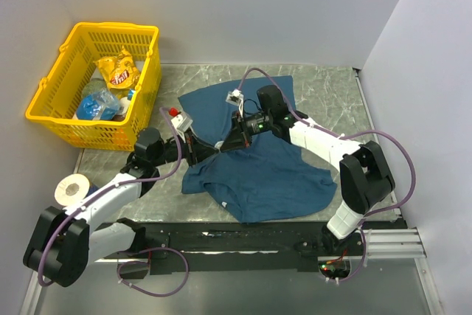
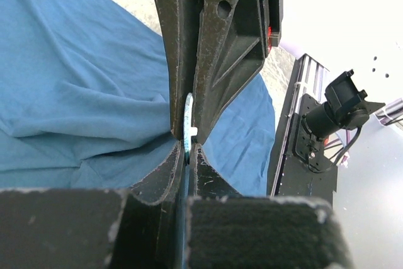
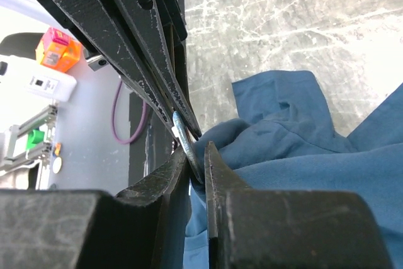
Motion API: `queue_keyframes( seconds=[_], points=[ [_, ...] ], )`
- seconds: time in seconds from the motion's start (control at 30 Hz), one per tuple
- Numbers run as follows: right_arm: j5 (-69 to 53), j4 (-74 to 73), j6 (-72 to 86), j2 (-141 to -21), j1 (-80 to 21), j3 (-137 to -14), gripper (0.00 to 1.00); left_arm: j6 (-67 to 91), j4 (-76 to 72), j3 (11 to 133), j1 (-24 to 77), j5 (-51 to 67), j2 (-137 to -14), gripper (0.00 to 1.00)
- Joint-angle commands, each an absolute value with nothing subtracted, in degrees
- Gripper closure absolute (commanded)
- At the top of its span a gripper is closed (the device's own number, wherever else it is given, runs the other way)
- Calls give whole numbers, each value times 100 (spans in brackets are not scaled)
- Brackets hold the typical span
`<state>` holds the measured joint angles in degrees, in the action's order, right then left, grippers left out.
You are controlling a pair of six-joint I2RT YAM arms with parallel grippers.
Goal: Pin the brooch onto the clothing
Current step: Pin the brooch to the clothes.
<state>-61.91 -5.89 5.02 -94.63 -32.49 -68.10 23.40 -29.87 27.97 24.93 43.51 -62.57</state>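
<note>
The clothing [image 1: 273,175], a dark teal-blue T-shirt, lies crumpled across the middle of the table. Both grippers meet over its left part. My left gripper [image 1: 214,145] reaches in from the left, my right gripper [image 1: 227,142] from the right, tips touching. In the left wrist view the brooch [image 2: 187,118] shows edge-on as a thin pale disc, pinched in my left gripper [image 2: 187,150] above the shirt [image 2: 75,80]. In the right wrist view my right gripper [image 3: 198,155] is closed on the same disc [image 3: 182,131] with a fold of the fabric [image 3: 302,149] pressed against it.
A yellow basket [image 1: 96,82] with snack packets stands at the back left. A white tape roll [image 1: 72,189] lies by the left arm. A black rail [image 1: 243,241] runs along the near table edge. Grey walls close the sides and back.
</note>
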Motion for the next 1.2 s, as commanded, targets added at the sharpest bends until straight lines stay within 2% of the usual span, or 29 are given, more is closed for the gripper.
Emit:
queue_keyframes(
  seconds=[0.0,0.4,0.47,0.63,0.67,0.7,0.8,1.17],
  points=[
    [-5564,903,1097,-9387,-3261,-6794,97,2584,-3709,2733,2760,5194,-6205,99],
    [-5598,1327,1406,-9255,-3252,-6574,98,2347,-3332,2724,2760,4913,-6135,99],
    [-5599,1345,1415,-9246,-3243,-6566,98,2320,-3199,2742,2751,4843,-6187,96],
    [-5634,1468,1494,-9193,-3252,-6487,99,2285,-3234,2707,2716,4755,-6284,71],
    [-5642,1503,1503,-9176,-3243,-6478,99,2303,-3295,2690,2698,4746,-6275,64],
    [-5643,1520,1529,-9176,-3243,-6451,99,2311,-3305,2672,2690,4737,-6258,52],
    [-5616,1591,1573,-9158,-3252,-6407,99,2259,-3314,2584,2646,4641,-6091,43],
    [-5485,1582,1547,-9070,-3243,-6354,100,2601,-3577,2250,2163,4281,-5792,51]
  ],
)
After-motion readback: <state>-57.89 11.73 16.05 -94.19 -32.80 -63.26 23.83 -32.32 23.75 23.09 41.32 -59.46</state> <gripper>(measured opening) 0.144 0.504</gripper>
